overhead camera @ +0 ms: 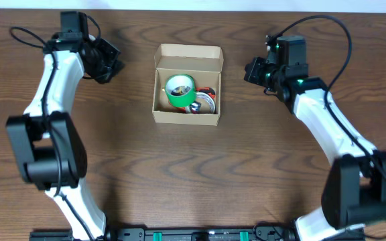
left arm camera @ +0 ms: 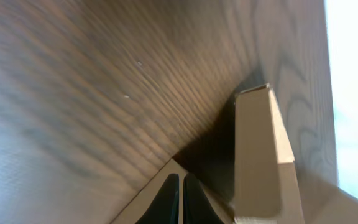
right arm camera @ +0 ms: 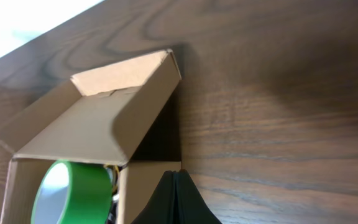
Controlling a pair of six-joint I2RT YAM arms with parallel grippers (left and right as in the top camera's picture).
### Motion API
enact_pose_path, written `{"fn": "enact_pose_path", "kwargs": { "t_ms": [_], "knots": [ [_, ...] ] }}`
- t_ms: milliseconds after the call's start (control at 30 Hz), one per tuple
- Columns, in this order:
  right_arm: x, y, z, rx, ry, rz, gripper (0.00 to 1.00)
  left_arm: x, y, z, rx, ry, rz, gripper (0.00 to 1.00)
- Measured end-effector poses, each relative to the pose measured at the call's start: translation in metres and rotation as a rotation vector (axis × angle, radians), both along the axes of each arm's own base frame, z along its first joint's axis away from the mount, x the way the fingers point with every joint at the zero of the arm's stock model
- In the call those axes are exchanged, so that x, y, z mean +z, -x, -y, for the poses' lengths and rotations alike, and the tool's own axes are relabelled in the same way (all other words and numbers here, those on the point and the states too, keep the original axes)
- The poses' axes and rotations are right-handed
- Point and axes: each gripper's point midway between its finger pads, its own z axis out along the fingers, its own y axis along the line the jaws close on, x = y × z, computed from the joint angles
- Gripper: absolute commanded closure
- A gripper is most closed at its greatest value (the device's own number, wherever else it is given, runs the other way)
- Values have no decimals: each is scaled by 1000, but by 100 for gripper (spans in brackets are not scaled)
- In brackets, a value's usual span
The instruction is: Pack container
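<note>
**Station status: container open, both tools clear**

**Overhead view**
- The container [overhead camera: 185, 118] sits on the counter [overhead camera: 193, 174] between the two arms, toward the far edge.
- Its flap lid [overhead camera: 188, 57] is raised at the far side, so the interior is exposed.
- Inside, a green tape roll [overhead camera: 179, 92] lies left of centre. A second roll [overhead camera: 204, 102] with white, red and black markings lies just beside it, toward the right wall.
- The left tool [overhead camera: 110, 69] is positioned left of the container, apart from it, level with the lid end.
- The right tool [overhead camera: 250, 70] is positioned right of the container, also apart from it. Neither tool touches the cardboard.

**Left wrist view**
- The left tool [left arm camera: 180, 202] appears at the bottom edge. Its two dark fingers [left arm camera: 166, 198] are brought together to a thin slit, with nothing between them.
- One plain side of the container [left arm camera: 257, 155] stands ahead and to the right, casting a dark shadow on the counter [left arm camera: 104, 93].

**Right wrist view**
- The right tool [right arm camera: 175, 202] is closed. Its fingers meet along a single seam and grip nothing.
- The container [right arm camera: 145, 186] is ahead and to the left, with its near wall just past the fingertips.
- The flap lid [right arm camera: 92, 124] leans away from the opening.
- The green tape roll [right arm camera: 82, 186] is visible inside, at the lower left.
- Bare counter [right arm camera: 278, 112] fills the right side of the view.
</note>
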Motion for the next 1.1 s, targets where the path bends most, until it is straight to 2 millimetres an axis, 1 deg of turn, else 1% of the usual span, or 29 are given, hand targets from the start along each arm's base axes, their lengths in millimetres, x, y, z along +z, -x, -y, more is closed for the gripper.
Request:
{"fn": "enact_pose_path", "kwargs": {
  "t_ms": [67,133,267,400,600,700,833,933,1100],
  "knots": [
    [-13,-3,-5,-6,-36,-31,99,-15,-2,9,-22,57,-25,94],
    [-26,-6,-9,-11,-74,-59,99,-26,-4,16,-36,107,-38,95],
    [-46,-14,-19,-27,-151,-94,99,-40,-7,26,-52,187,-62,95],
    [-65,-19,-26,-52,-224,-137,99,-47,-9,34,-59,238,-72,95],
    [-92,-23,-34,-87,-309,-203,99,-46,-13,50,-85,277,-56,95],
    [-102,-26,-37,-102,-344,-222,99,-49,-11,60,-101,285,-66,95],
    [-109,-32,-44,-112,-387,-218,99,-57,-8,72,-127,298,-82,95],
    [-115,-33,-49,-114,-407,-223,99,-62,-9,78,-139,304,-81,95],
    [-117,-37,-59,-108,-433,-207,99,-66,-12,83,-149,315,-67,95]
  ]
}}
